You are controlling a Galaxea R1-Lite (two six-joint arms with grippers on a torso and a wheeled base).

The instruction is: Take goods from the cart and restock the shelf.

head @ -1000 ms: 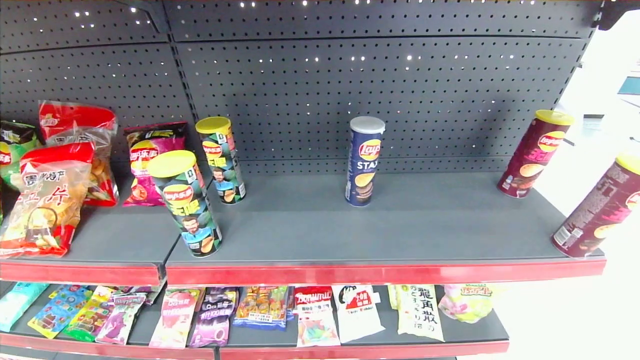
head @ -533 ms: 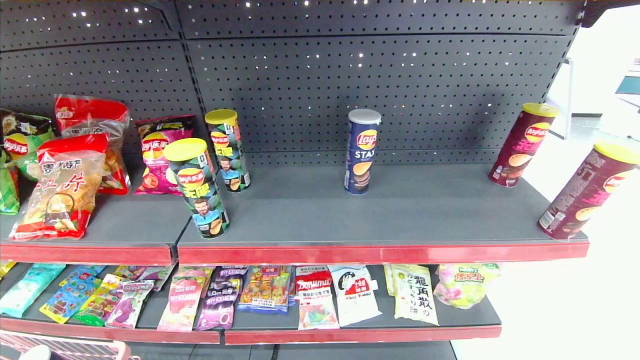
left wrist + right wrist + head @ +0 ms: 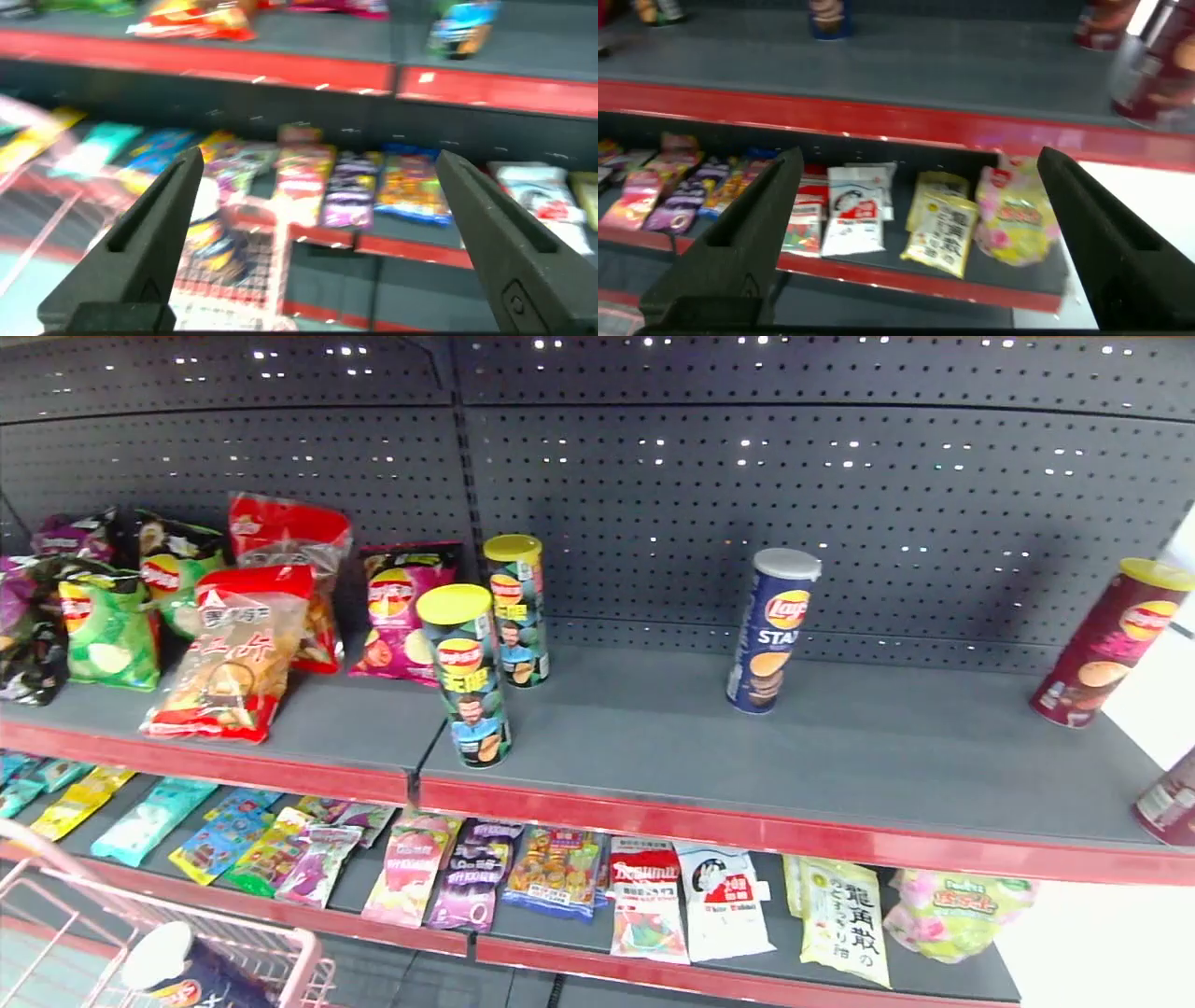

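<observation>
The pink wire cart [image 3: 301,957], at 7 o'clock in the head view, holds 1 dark blue can [image 3: 182,975] with a white lid. The shelf [image 3: 887,756] carries a green can [image 3: 464,677], with a blue canister [image 3: 773,630] well apart at its 3 o'clock. The left end effector [image 3: 319,160] and right end effector [image 3: 920,154] both gape wide, empty. Since 0.5 s ago the head camera has swung toward 9 o'clock, revealing more of the cart.

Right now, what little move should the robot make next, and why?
Probably keep turning left toward the blue can in the pink cart: the left claw is open and empty, and the shelf has plenty of bare room.
</observation>
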